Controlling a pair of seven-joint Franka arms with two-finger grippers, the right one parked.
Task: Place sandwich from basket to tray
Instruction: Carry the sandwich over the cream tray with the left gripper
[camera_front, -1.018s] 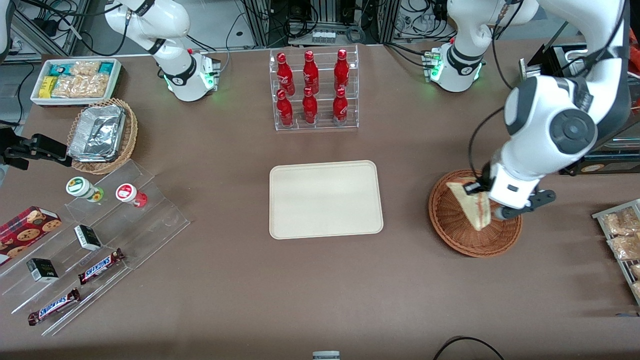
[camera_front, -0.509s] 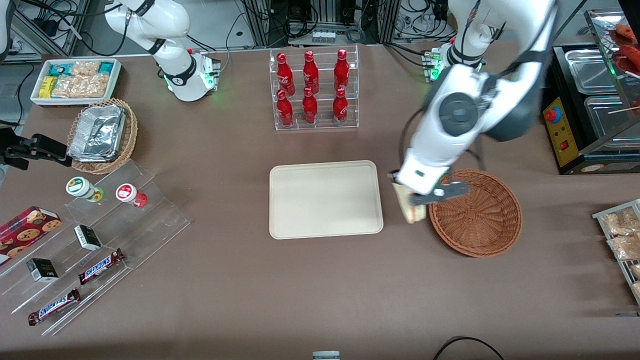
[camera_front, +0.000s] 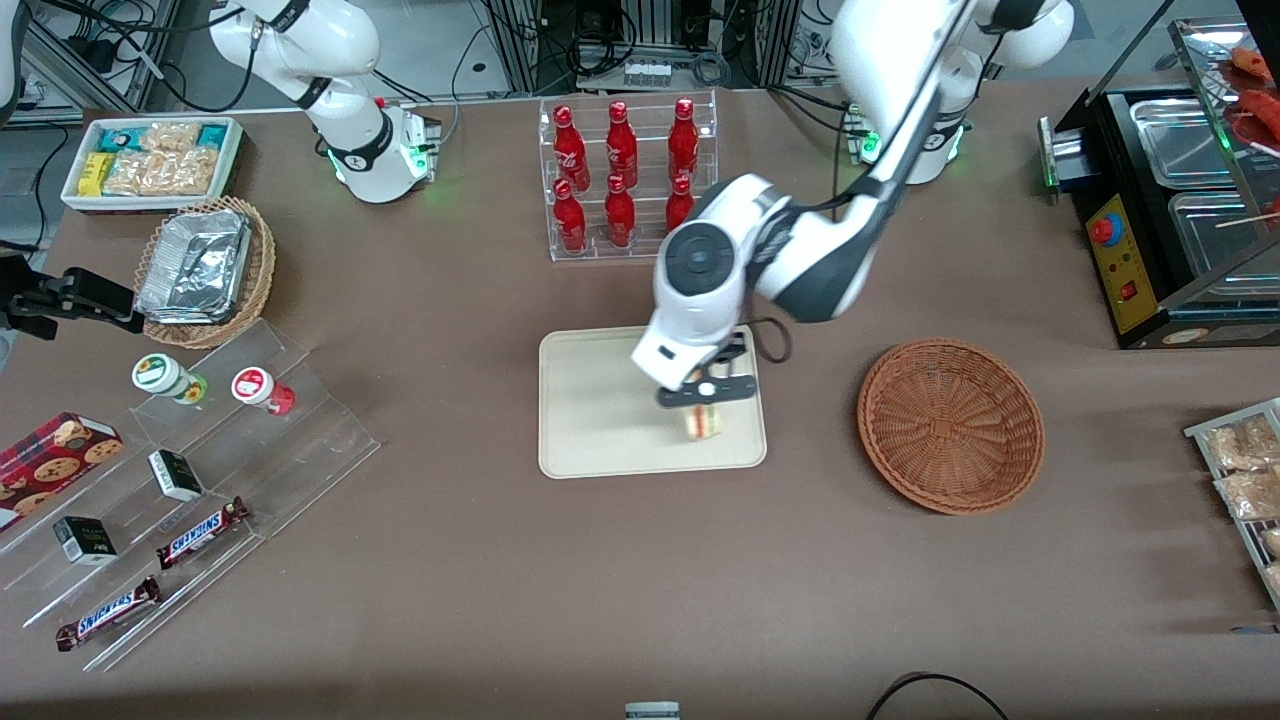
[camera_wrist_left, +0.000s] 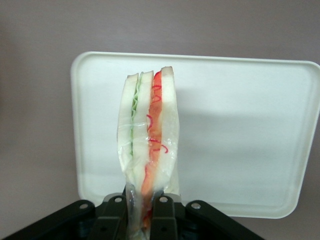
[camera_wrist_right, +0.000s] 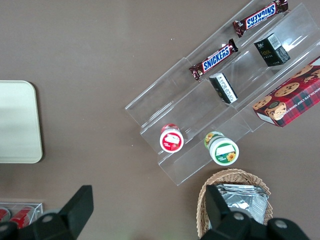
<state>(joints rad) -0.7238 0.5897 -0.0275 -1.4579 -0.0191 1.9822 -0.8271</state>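
Observation:
My left gripper (camera_front: 703, 396) hangs above the cream tray (camera_front: 600, 400), over the part of it nearest the basket. It is shut on the sandwich (camera_front: 703, 421), a wrapped white-bread wedge with red and green filling. In the left wrist view the sandwich (camera_wrist_left: 148, 140) stands edge-on between the black fingers (camera_wrist_left: 162, 215), with the tray (camera_wrist_left: 240, 135) spread under it. The sandwich does not touch the tray. The reddish-brown wicker basket (camera_front: 950, 425) sits empty beside the tray, toward the working arm's end of the table.
A clear rack of red bottles (camera_front: 625, 180) stands farther from the front camera than the tray. A tan basket of foil containers (camera_front: 205, 270), a white snack bin (camera_front: 150, 160) and acrylic shelves with snacks (camera_front: 190, 470) lie toward the parked arm's end. Bagged snacks (camera_front: 1245, 470) lie toward the working arm's end.
My gripper has carried the sandwich out of the basket, across the gap between basket and tray, and now holds it over the tray. The basket is left empty.

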